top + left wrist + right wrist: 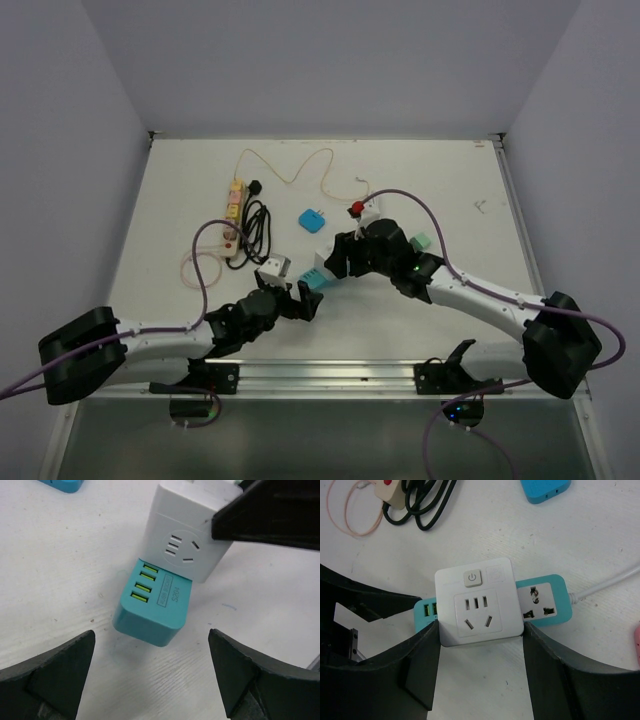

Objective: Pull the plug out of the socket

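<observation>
A teal socket strip (pixel 150 612) hangs above the white table, showing a row of yellow-green ports on its end. A white cube plug (pixel 477 602) with a power button sits plugged into its top. My right gripper (pixel 481 626) is shut on the plug, one finger (pixel 420 665) pressed against each of its sides. The left gripper (pixel 151 636) stands wide open at the strip's port end. Broad gaps separate its fingers (pixel 50 675) from the strip and it touches nothing. From above, the two grippers meet at the strip (pixel 318 276), left gripper (pixel 300 298) and right gripper (pixel 336 258).
The strip's white cord (pixel 610 582) runs off to the right. A blue adapter (pixel 311 220), a beige power strip (pixel 233 215) with a coiled black cable (pixel 256 225) and a thin orange wire (pixel 290 170) lie behind. A pale cube (pixel 273 268) sits by the right wrist.
</observation>
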Robot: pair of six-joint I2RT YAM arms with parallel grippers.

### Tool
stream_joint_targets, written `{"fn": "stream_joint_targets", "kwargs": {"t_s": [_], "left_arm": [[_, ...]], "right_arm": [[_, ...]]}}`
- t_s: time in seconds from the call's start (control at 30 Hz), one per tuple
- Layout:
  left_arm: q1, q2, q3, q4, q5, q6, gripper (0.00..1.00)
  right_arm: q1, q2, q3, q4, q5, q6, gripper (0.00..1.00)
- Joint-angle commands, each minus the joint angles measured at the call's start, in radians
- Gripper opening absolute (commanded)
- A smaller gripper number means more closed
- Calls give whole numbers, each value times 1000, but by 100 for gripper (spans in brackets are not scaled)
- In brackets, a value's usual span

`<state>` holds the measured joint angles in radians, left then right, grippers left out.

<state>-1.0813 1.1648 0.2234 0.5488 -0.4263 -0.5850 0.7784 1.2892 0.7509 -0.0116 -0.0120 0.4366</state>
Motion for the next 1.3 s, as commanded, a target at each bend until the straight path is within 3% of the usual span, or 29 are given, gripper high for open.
{"fn": "stream_joint_targets", "kwargs": {"t_s": [0.0,0.17,0.4,0.7,1.03,1.27], "left_arm": [[29,-137,-19,-65,-62,-186,100],[83,-333,-59,-182,-61,-456,99],[92,-301,-7,-240,-51,-714,95],[100,-74,68,-156,-40,-740,89],[153,-13,70,-53,1,-724,62],[155,24,56,2,46,-728,54]], "right_arm": [[-1,-74,24,36,35,77,0],[-2,-96,-22,74,52,120,0],[-4,-116,-88,177,55,188,0],[-2,-116,-124,226,38,221,0],[-1,-117,-145,260,17,231,0],[-1,-113,-151,275,15,235,0]]}}
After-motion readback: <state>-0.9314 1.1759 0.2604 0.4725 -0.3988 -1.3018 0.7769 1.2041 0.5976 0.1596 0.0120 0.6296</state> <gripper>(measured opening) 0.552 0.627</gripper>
